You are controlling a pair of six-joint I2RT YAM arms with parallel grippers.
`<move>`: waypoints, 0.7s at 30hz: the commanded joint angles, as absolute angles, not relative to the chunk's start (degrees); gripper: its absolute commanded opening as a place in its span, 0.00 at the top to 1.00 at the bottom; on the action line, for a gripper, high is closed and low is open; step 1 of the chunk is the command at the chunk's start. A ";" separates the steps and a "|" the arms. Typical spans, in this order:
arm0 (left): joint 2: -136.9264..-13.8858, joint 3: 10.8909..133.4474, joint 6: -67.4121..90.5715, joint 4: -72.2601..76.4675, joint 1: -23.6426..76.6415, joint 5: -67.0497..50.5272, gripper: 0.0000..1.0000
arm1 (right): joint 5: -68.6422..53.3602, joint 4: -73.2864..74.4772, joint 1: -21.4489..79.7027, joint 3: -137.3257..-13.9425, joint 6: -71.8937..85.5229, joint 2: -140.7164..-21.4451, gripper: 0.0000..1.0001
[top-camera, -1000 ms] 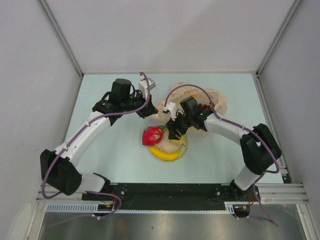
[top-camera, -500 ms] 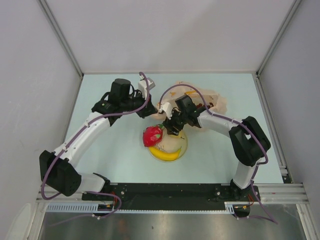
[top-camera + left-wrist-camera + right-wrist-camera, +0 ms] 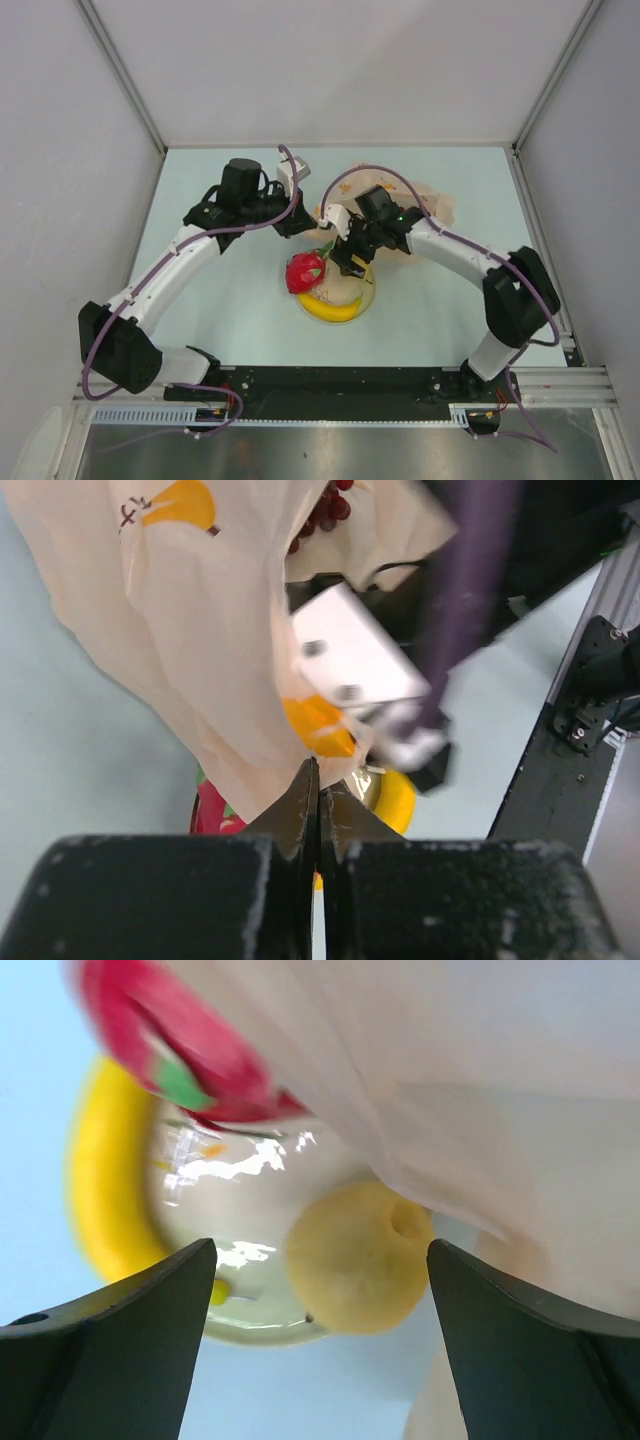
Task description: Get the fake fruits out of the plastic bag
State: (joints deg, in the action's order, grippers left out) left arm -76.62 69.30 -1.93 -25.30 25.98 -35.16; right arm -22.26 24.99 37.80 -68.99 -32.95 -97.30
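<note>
**Top view, read near to far.** On the pale blue-green table (image 3: 220,320), a round, glazed cream plate (image 3: 364,300) serves as the collecting point for unpacked fruit.

- **Banana:** a smooth, curved yellow banana (image 3: 330,311) follows the plate's rim at 6 o'clock.
- **Red fruit:** a glossy red fruit (image 3: 305,271) with a green top sits at 10 o'clock.
- **Right pincer:** the right pincer (image 3: 352,264) hangs over the rim at 1 o'clock, fingers wide apart and gripping nothing. In its wrist view a matt, round lemon (image 3: 360,1256) with a dimpled end lies between them at the plate's edge. The open stance suits a release onto the plate, but whether the lemon is settled cannot be told.
- **Left pincer:** beyond, at 11 o'clock of the plate, the left pincer (image 3: 300,222) is pressed together on a fold of the plastic bag (image 3: 437,207). It is judged to be lifting the thin film so that the mouth gapes toward the other arm.
- **Bag:** crinkly and translucent peach with orange prints, it lies at 12 to 1 o'clock behind the plate.
- **Grapes:** a dark red, beaded grape bunch (image 3: 325,505) shows among the bag's folds, and is judged the one fruit not yet removed.
</note>
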 commanded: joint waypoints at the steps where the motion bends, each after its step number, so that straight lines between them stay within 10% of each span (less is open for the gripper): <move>1: -76.72 70.49 -1.15 -21.53 25.66 -36.38 1.00 | -28.99 36.70 39.29 -79.00 -28.84 -84.05 0.10; 6: -78.31 70.40 -0.44 -21.18 25.23 -37.35 1.00 | -26.91 37.97 36.65 -79.90 -24.88 -80.42 0.16; 11: -78.66 69.52 1.23 -20.83 24.87 -37.70 1.00 | -13.03 32.19 30.86 -74.46 -26.79 -84.46 0.54; 21: -76.82 66.45 2.90 -19.25 25.05 -40.16 1.00 | -5.19 41.30 25.31 -53.09 -35.93 -72.88 0.59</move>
